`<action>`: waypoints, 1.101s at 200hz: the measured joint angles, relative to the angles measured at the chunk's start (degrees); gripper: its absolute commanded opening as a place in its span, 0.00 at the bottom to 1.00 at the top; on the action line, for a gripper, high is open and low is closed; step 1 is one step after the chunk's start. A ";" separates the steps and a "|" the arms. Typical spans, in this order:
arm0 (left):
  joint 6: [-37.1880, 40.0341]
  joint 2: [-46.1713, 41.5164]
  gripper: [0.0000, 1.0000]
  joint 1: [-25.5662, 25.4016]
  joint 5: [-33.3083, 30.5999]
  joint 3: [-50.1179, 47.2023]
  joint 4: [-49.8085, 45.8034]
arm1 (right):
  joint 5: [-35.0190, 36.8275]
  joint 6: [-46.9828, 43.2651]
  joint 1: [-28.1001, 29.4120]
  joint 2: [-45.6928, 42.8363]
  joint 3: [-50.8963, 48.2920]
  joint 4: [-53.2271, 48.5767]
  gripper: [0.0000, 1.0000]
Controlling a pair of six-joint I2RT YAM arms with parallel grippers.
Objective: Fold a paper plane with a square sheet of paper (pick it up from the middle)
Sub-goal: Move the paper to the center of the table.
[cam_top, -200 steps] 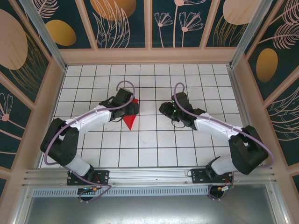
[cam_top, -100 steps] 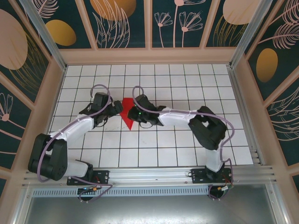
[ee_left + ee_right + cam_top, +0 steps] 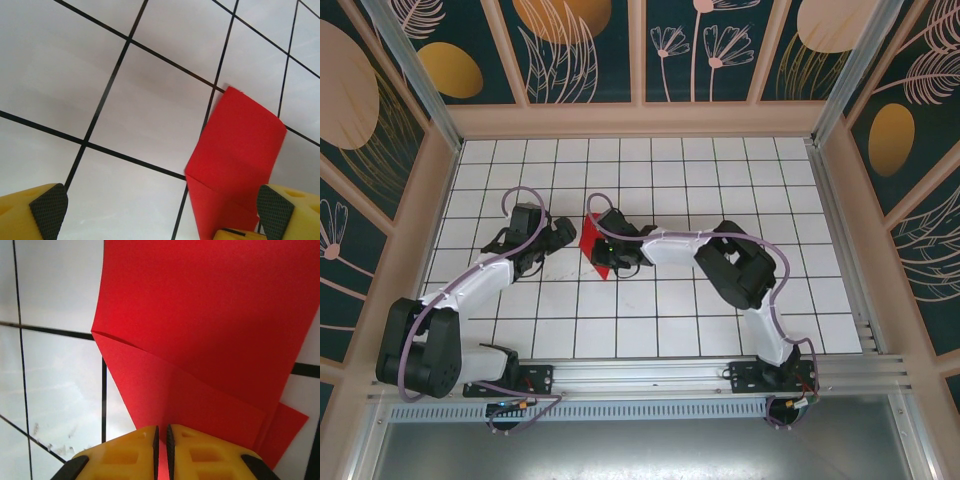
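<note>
1. The red sheet (image 3: 592,241), already creased into overlapping layers, is pressed to the table by the right gripper (image 3: 161,436) and fans out ahead of its fingers. A second ago it lay as a flat point under the left gripper.
2. The right gripper's jaws are pressed together on the sheet's near edge. That arm has swung across from the far side to press it.
3. The left gripper (image 3: 161,212) has let go and backed off. Its jaws are wide apart and empty, and the sheet lies ahead, by its right-hand finger. I cannot tell whether they touch.
4. Under both grippers is the white grid table (image 3: 720,300).
5. This looks like smoothing: the right gripper presses down the fold and frees the left for the next crease.
</note>
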 measured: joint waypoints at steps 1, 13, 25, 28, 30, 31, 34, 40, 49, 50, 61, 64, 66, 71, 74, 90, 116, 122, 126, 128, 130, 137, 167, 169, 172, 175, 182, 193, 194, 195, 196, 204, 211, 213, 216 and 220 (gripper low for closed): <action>0.00 0.00 0.99 0.00 0.11 0.00 0.02 | -0.07 -0.11 -0.02 -0.04 -0.07 0.04 0.16; 0.13 0.00 0.98 0.00 1.16 -0.11 0.48 | -0.63 -3.69 -0.55 -1.64 -2.23 -0.24 0.16; 0.20 0.00 0.98 0.00 2.23 -0.26 0.76 | -1.29 -7.91 -1.18 -3.96 -5.22 -0.94 0.16; 0.20 0.00 0.99 0.00 2.54 -0.26 0.79 | -1.53 -9.25 -1.36 -4.70 -6.19 -1.07 0.16; 0.20 0.00 0.99 0.00 2.71 -0.31 0.81 | -1.64 -9.68 -1.40 -4.98 -6.56 -1.18 0.16; 0.22 0.00 0.99 0.00 2.80 -0.31 0.81 | -1.68 -10.29 -1.49 -5.33 -6.93 -1.42 0.16; 0.24 0.00 0.99 0.00 3.10 -0.35 0.83 | -1.73 -11.50 -1.64 -5.99 -7.74 -1.62 0.16; 0.28 0.00 0.99 0.00 3.80 -0.46 0.94 | -2.01 -13.88 -1.86 -7.37 -9.35 -2.21 0.17; 0.46 0.00 0.99 0.00 4.74 -0.70 1.27 | -2.29 -17.33 -2.16 -9.46 -11.85 -3.10 0.17; 0.46 0.00 0.98 0.00 4.85 -0.72 1.29 | -2.32 -17.57 -2.21 -9.64 -12.02 -3.17 0.17; 0.63 0.00 0.99 0.00 6.23 -1.14 1.86 | -2.49 -21.64 -2.40 -12.20 -14.60 -4.74 0.17; 0.66 0.00 0.99 0.00 6.62 -1.25 2.05 | -2.58 -22.51 -2.43 -12.76 -15.15 -5.14 0.17; 0.63 0.00 0.99 0.00 6.97 -1.33 2.16 | -2.56 -23.10 -2.43 -13.20 -15.52 -5.46 0.17; 0.63 0.00 0.99 0.00 7.65 -1.55 2.56 | -2.60 -24.30 -2.43 -14.14 -16.31 -6.14 0.17; 0.63 0.00 0.99 0.00 8.02 -1.68 2.84 | -2.58 -24.98 -2.43 -14.64 -16.72 -6.58 0.18; 0.66 0.00 0.99 0.00 10.29 -2.27 3.87 | -2.51 -26.36 -2.43 -17.77 -18.03 -8.20 0.20; 0.63 0.00 0.99 0.00 14.10 -3.02 5.55 | -0.57 -20.61 -2.43 -24.04 -18.53 -6.97 0.29; 0.61 0.00 0.98 0.00 15.04 -3.39 6.16 | 0.35 -17.79 -2.43 -25.83 -19.06 -5.73 0.34; 0.59 0.00 0.99 0.00 15.56 -3.67 6.54 | 0.94 -15.21 -2.40 -26.77 -19.47 -4.96 0.36; 0.59 0.00 0.98 0.00 15.89 -3.82 6.80 | 1.31 -14.93 -2.38 -27.32 -19.76 -4.42 0.37; 0.59 0.00 0.99 0.00 16.13 -3.98 6.91 | 1.62 -13.75 -2.34 -27.82 -20.04 -3.96 0.37; 0.55 0.00 0.98 0.00 17.07 -4.57 7.45 | 2.91 -9.88 -2.27 -29.38 -21.09 -2.71 0.38; -0.15 -0.04 0.98 -0.02 20.68 -6.75 8.50 | 7.43 4.90 -0.66 -30.69 -25.46 1.57 0.42; -0.26 -0.09 0.99 -0.02 20.85 -6.84 8.55 | 7.63 5.53 -0.48 -30.62 -25.75 1.75 0.42; -0.35 -0.13 0.98 -0.02 21.11 -6.97 8.63 | 7.69 6.67 -0.22 -30.47 -26.03 2.03 0.41; -0.50 -0.22 0.99 -0.02 21.42 -7.10 8.79 | 7.93 7.63 0.00 -30.32 -26.27 2.23 0.41; -0.74 -0.42 0.99 -0.04 22.10 -7.41 9.25 | 8.28 9.88 0.55 -29.73 -26.60 2.84 0.40; -1.20 -0.76 0.99 -0.24 22.86 -7.74 10.03 | 8.52 12.72 1.14 -28.41 -26.69 4.07 0.39; -1.22 -0.79 0.99 -0.26 22.93 -7.76 10.05 | 8.52 12.87 1.16 -28.33 -26.69 4.13 0.39; -1.29 -0.85 0.99 -0.26 23.08 -7.78 10.14 | 8.52 13.16 1.18 -28.20 -26.69 4.35 0.39; -1.36 -0.87 0.99 -0.26 23.12 -7.80 10.21 | 8.52 13.31 1.20 -28.13 -26.69 4.44 0.39; -1.68 -1.03 0.99 -0.42 23.76 -7.85 10.69 | 8.66 14.82 1.36 -27.21 -26.69 5.51 0.38; -1.97 -1.03 0.99 -0.61 24.13 -7.87 11.13 | 8.72 15.87 1.40 -26.40 -26.69 6.21 0.38; -2.03 -1.03 0.99 -0.68 24.22 -7.87 11.28 | 8.76 15.98 1.38 -26.21 -26.69 6.34 0.38; -2.12 -1.03 0.99 -0.76 24.39 -7.87 11.41 | 8.87 16.28 1.38 -25.90 -26.69 6.54 0.38; -2.29 -1.03 0.98 -0.90 24.68 -7.87 11.56 | 8.94 16.74 1.38 -25.40 -26.69 6.75 0.38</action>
